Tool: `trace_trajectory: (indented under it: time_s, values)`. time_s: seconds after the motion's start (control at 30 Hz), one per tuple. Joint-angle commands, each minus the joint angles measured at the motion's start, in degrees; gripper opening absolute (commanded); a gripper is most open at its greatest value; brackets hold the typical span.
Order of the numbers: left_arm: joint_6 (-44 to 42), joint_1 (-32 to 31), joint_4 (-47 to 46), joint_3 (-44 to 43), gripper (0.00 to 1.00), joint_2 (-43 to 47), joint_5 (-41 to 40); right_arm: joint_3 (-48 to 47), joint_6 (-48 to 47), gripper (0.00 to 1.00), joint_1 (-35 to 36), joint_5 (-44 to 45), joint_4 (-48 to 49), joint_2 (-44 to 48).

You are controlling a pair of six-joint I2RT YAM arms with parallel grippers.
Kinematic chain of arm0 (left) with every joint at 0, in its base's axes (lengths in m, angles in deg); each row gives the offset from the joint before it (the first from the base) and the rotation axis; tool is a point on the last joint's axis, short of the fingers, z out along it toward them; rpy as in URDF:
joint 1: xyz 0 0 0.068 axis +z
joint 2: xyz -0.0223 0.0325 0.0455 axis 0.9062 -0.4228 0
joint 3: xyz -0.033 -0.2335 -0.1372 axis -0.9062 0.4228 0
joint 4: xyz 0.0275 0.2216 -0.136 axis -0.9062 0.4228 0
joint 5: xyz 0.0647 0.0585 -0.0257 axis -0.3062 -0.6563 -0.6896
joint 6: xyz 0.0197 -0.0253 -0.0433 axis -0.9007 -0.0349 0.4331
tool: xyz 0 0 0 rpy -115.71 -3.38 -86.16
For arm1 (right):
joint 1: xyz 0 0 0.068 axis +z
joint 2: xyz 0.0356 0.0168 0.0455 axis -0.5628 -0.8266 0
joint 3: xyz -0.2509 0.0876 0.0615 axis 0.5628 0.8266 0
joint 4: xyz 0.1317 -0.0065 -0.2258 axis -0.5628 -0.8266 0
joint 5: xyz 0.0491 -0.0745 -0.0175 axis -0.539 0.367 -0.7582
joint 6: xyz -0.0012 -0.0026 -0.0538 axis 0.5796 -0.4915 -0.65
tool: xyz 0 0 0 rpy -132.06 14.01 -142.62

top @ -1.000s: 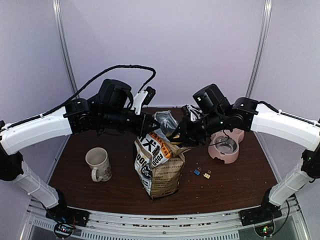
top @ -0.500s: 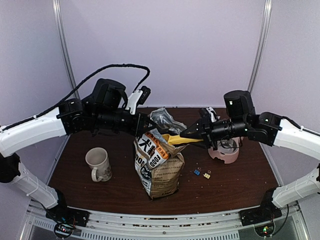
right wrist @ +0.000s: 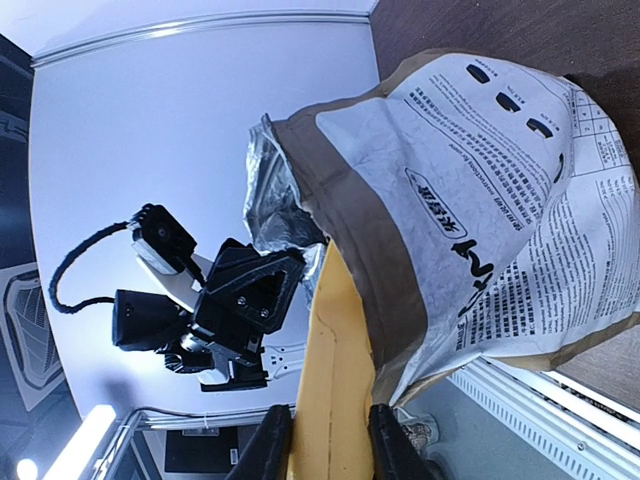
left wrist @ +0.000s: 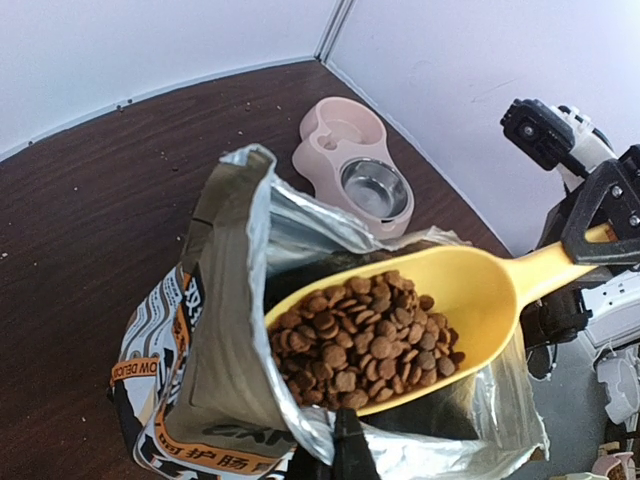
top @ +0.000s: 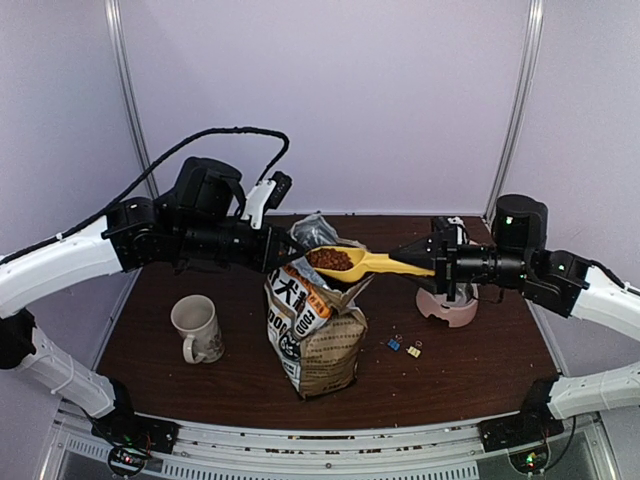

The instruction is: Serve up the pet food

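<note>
Reddish-brown pet food (top: 330,259) fills the yellow scoop (top: 362,262), which is held level just above the mouth of the open brown bag (top: 315,335). My right gripper (top: 428,264) is shut on the scoop's handle. In the right wrist view its fingers (right wrist: 272,445) clamp the yellow handle (right wrist: 330,380) beside the bag (right wrist: 480,220). My left gripper (top: 287,250) is shut on the bag's foil rim (left wrist: 300,420), holding the mouth open. The left wrist view looks down on the kibble (left wrist: 365,340) in the scoop.
A pink double pet bowl (top: 452,298) with a steel insert (left wrist: 375,188) stands right of the bag, under my right arm. A cream mug (top: 197,328) is at the left. Two small binder clips (top: 404,347) lie on the brown table (top: 200,385).
My right arm has drawn back to the right and lifted the scoop out of the bag, now loaded with kibble. My left arm has shifted slightly left, still gripping the bag.
</note>
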Motion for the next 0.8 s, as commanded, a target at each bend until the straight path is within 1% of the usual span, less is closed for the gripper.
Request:
trace_trajectory:
  time_s: [0.0, 0.23, 0.43, 0.77]
  values:
    - [0.3, 0.1, -5.0, -0.9, 0.00, 3.0, -0.4, 0.3, 0.7, 0.12, -1.2, -0.8, 3.3, 2.8]
    - [1.3, 0.4, -4.9, -1.5, 0.00, 3.3, -1.3, 2.9, 1.9, 0.12, -1.6, -1.8, 6.3, 5.2]
    - [4.4, 1.8, -4.7, -1.1, 0.00, 3.6, -2.2, 4.7, 3.4, 0.11, -1.8, -2.7, 11.0, 7.0]
    - [6.9, 4.0, -5.4, -0.1, 0.00, 4.4, -1.9, 8.0, 7.3, 0.11, -1.8, -2.8, 18.6, 10.3]
